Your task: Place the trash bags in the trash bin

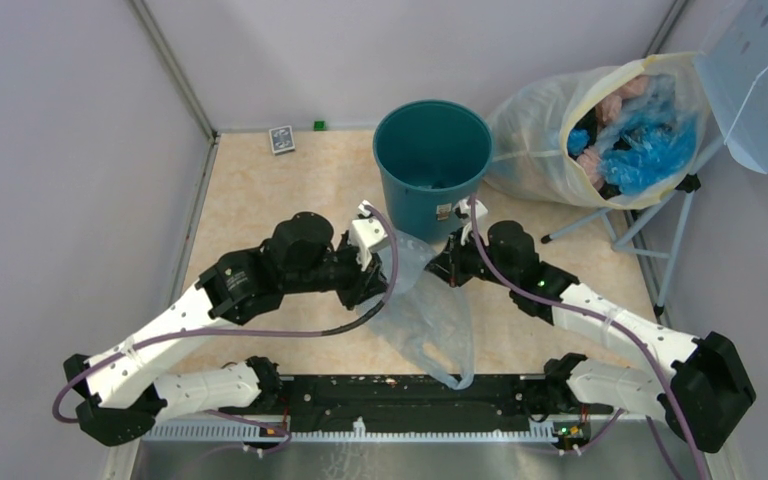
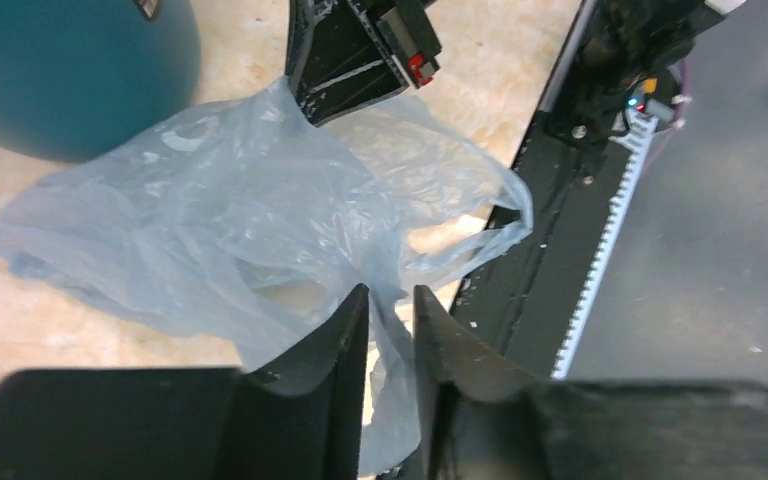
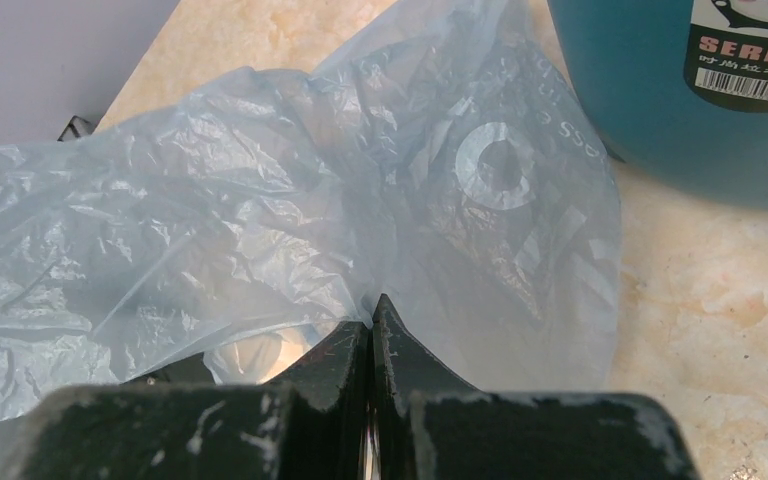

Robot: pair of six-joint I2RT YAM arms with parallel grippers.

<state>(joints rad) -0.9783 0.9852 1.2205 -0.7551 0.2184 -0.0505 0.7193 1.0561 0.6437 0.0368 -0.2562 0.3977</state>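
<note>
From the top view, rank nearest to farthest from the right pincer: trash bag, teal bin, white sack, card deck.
1. trash bag, in right pincer
2. teal bin, behind
3. white sack, back right
4. card deck, back left

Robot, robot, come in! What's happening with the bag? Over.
Right gripper shut on bag. Left gripper straddling bag, grip unclear. Bag beside bin, not in yet. Nothing over bin mouth.

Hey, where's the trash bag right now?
In the top view, the trash bag is mid-table, just in front of the trash bin, held up between the left gripper and the right gripper.
</note>
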